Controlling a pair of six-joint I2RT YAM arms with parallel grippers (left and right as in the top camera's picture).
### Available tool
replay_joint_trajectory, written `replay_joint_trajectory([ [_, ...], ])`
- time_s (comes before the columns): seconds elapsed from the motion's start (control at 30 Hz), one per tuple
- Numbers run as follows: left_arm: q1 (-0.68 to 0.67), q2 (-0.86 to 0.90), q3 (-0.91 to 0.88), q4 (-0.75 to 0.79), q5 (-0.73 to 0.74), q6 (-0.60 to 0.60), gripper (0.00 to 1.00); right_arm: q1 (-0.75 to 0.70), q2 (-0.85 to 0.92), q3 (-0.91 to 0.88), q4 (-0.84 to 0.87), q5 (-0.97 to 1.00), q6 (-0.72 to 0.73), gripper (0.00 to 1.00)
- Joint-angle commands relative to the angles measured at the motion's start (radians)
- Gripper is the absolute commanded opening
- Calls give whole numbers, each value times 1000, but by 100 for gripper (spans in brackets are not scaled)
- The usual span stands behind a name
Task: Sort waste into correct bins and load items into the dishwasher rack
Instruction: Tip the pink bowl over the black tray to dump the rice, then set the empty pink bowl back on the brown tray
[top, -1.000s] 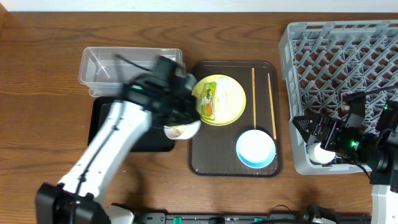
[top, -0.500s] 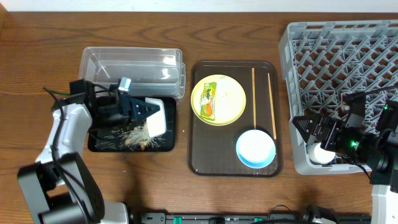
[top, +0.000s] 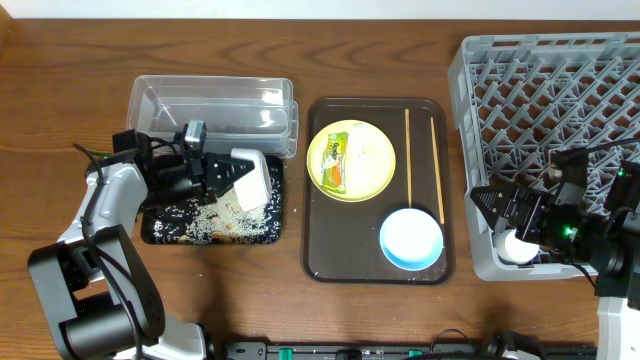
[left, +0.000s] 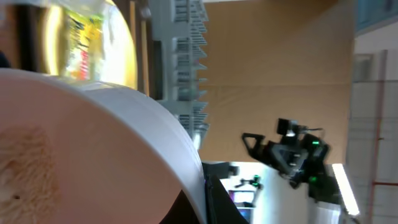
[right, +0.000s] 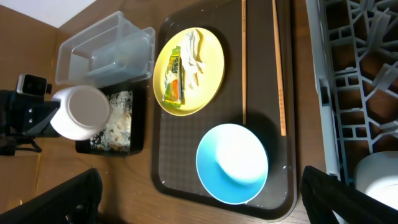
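Observation:
My left gripper (top: 232, 176) is shut on the rim of the small white bowl (top: 250, 182), held tipped on its side over the black tray (top: 160, 228). The bowl fills the lower left of the left wrist view (left: 93, 149). Rice crumbs (top: 215, 222) lie scattered in the black tray. The yellow-green plate (top: 372, 165) holds the green-and-orange wrapper (top: 336, 160) and a white scrap (right: 194, 53). The light blue bowl (top: 411, 238) and two chopsticks (top: 407, 150) lie on the brown tray. My right gripper (top: 503, 220) is open and empty at the grey rack's (top: 550, 90) front left corner.
The clear tub (top: 210, 105) stands behind the black tray. The brown serving tray (top: 320, 250) sits mid-table. A white round object (right: 379, 180) rests in the rack's near corner. The second chopstick (top: 437, 165) lies near the tray's right rim.
My left arm carried the white bowl from the brown tray's left edge to the black tray and tipped it. Rice crumbs now lie spread in the black tray. The right arm is still.

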Motion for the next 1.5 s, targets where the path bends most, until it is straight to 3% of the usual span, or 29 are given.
replay_joint_trajectory([
  [0.0,15,-1,-6,-5,-6,-54,6,-8,-3,14,-1,-5,-14,99],
  [0.07,13,-6,-10,-26,64,-24,6,-8,-3,14,-2,-5,-14,99],
  [0.1,13,-7,-10,0,45,10,6,-8,-3,14,-1,-5,-14,99],
  [0.17,21,-5,-10,26,-68,-41,6,-8,-3,14,0,-5,-14,99],
  [0.23,21,-3,-19,-7,41,-28,6,-8,-3,14,-2,-5,-14,99],
  [0.3,16,-3,-19,6,45,21,6,-8,-3,14,-8,-3,-14,99],
  [0.37,19,-1,-20,26,-69,-64,7,-8,-3,14,-8,-1,-14,99],
  [0.47,11,-2,-20,17,39,-3,6,-8,-3,14,-9,-1,-14,99],
  [0.5,11,-2,-20,47,5,-13,6,-8,-3,14,-8,-1,-14,99],
  [0.57,13,-2,-21,52,-45,-134,6,-8,-3,14,-6,-2,-14,99],
  [0.6,6,-3,-21,25,70,-80,6,-8,-3,14,-6,-2,-14,99],
  [0.67,-18,-19,-15,-10,58,39,6,-8,-3,14,-13,-1,-14,99],
  [0.73,-27,-27,-14,16,-110,35,7,-8,-3,14,-14,3,-17,99],
  [0.8,-27,-23,-16,27,-277,-124,6,-8,-3,14,-12,2,-18,99],
  [0.83,-27,-23,-16,13,-236,-137,6,-8,-3,14,-13,3,-18,99],
  [0.9,-32,-24,-16,5,26,11,6,-8,-3,14,-17,3,-26,99],
  [0.93,-34,-24,-13,1,63,31,6,-8,-3,14,-17,3,-26,99],
  [1.03,-31,-24,-5,37,-62,-59,6,-8,-3,14,-16,3,-25,98],
  [1.17,-62,-27,-5,-4,64,-66,6,-8,-3,14,-16,3,-26,99],
  [1.33,-179,-71,-5,-48,-94,-73,6,-8,-3,14,-14,3,-25,99],
  [1.47,-368,-114,-5,-10,-321,-216,6,-8,-3,14,-3,3,-25,99],
])
